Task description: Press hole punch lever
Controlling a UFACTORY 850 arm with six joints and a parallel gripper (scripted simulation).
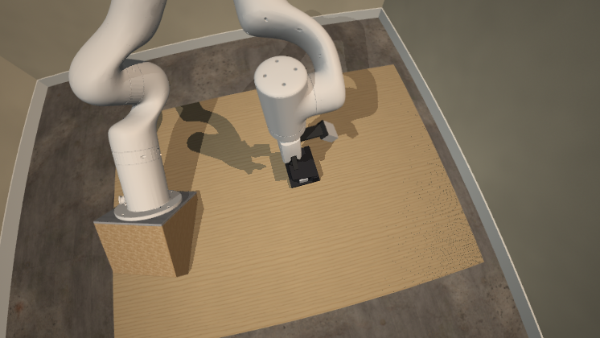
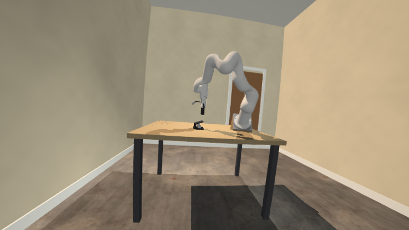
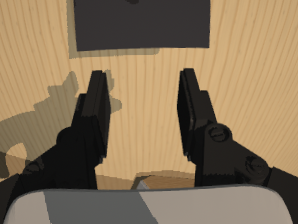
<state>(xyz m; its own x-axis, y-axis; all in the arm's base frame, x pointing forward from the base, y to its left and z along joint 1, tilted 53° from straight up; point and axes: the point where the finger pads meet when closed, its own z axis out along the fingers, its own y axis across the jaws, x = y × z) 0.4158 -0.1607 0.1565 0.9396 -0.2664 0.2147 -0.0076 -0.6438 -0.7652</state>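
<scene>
Wood table (image 2: 171, 134) w/ hole punch (image 2: 198, 125), arm base (image 2: 235, 127).

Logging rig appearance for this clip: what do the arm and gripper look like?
The arm is smooth off-white, made of rounded tubular links, on a round flange. The wrist end cap shows four small dots. The gripper has two black fingers on linkages and a grey body. No outside cables show.
</scene>
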